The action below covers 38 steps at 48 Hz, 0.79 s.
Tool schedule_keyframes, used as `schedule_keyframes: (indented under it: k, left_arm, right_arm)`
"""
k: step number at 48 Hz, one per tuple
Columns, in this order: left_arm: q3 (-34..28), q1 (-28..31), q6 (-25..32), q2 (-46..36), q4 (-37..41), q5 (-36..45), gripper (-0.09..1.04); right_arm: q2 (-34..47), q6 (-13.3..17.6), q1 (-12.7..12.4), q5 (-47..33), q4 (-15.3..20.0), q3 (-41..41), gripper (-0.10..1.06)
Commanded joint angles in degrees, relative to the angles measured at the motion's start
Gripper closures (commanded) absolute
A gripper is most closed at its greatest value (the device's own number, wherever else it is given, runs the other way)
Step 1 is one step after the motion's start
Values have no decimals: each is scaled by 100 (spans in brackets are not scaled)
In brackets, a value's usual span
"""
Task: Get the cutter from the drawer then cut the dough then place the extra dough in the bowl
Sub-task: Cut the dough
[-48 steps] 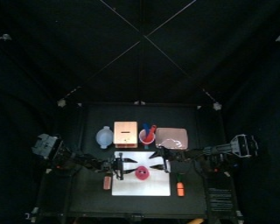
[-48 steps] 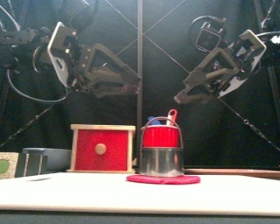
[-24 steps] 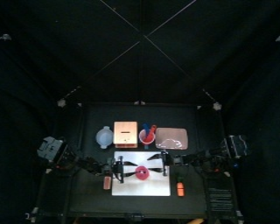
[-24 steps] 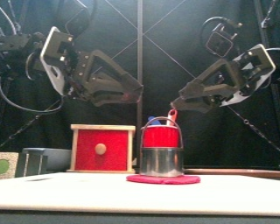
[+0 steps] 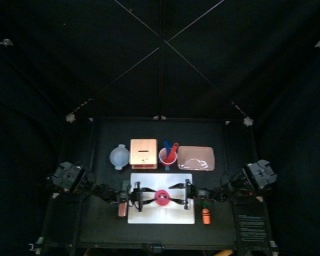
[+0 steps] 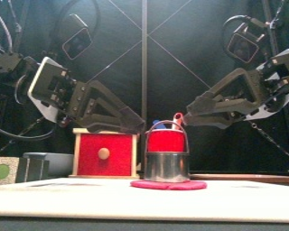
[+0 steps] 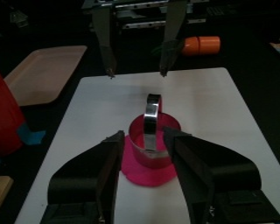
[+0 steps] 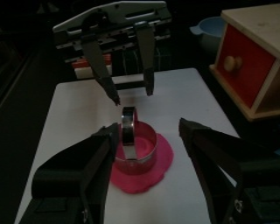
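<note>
The round metal cutter [image 6: 168, 166] stands on the pink dough disc [image 6: 168, 185], in the middle of the white cutting board [image 5: 184, 182]. My left gripper [image 6: 140, 127] hangs open above and to the left of the cutter. My right gripper [image 6: 184, 118] hangs open above and to its right. Neither one touches the cutter. In the left wrist view the cutter [image 7: 150, 131] and dough [image 7: 149, 166] lie between my open jaws [image 7: 147, 136]. In the right wrist view the cutter [image 8: 130, 136] sits just ahead of that gripper [image 8: 147, 129].
Behind the board stand the wooden box [image 5: 144, 151] with its red drawer front [image 6: 106, 153], the blue-grey bowl [image 5: 119, 155], the red cup [image 5: 171, 153] and the pink tray [image 5: 200, 157]. A pale speckled block lies left of the board, an orange toy to its right.
Both arms have come down and forward. The two grippers now hang lower and closer to the cutter from either side. Cutter and dough have not moved.
</note>
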Motion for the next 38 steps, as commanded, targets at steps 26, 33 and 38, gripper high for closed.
schedule_keyframes:
  k: [26, 33, 38]
  left_arm:
    - [-334, 193, 18, 0, 589, 325, 16]
    - [-343, 325, 18, -9, 624, 536, 16]
    - [-352, 413, 18, -9, 624, 571, 16]
  right_arm:
    - [396, 0, 158, -132, 272, -457, 7]
    - [299, 0, 202, -18, 308, -466, 7]
    - [237, 9, 202, 185, 325, -483, 7]
